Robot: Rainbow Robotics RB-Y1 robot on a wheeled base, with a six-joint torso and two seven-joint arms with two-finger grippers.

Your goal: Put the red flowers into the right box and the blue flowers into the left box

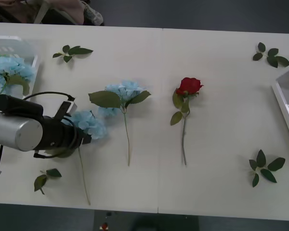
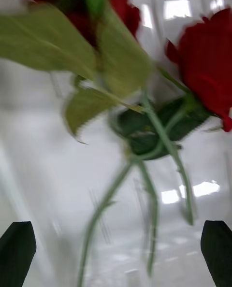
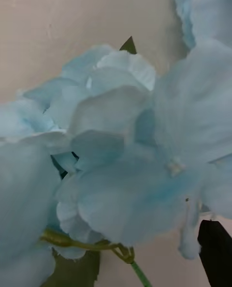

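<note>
On the white table point(image 1: 216, 96) in the front view, the left arm reaches in low from the left, its gripper point(image 1: 82, 134) against the head of a blue flower point(image 1: 89, 124) whose stem runs toward the near edge; whether its fingers are open or closed cannot be told. A second blue flower point(image 1: 124, 91) lies just beside it, a red rose point(image 1: 189, 86) further right, more blue blooms in the left box point(image 1: 31, 50), and the right box point(image 1: 284, 103) sits at the far right edge. In the right wrist view, the right gripper point(image 2: 116, 251) hangs spread wide above red roses point(image 2: 208, 69) lying inside the box. In the left wrist view, pale blue petals point(image 3: 121, 161) press close, one black fingertip point(image 3: 215, 251) beside them.
</note>
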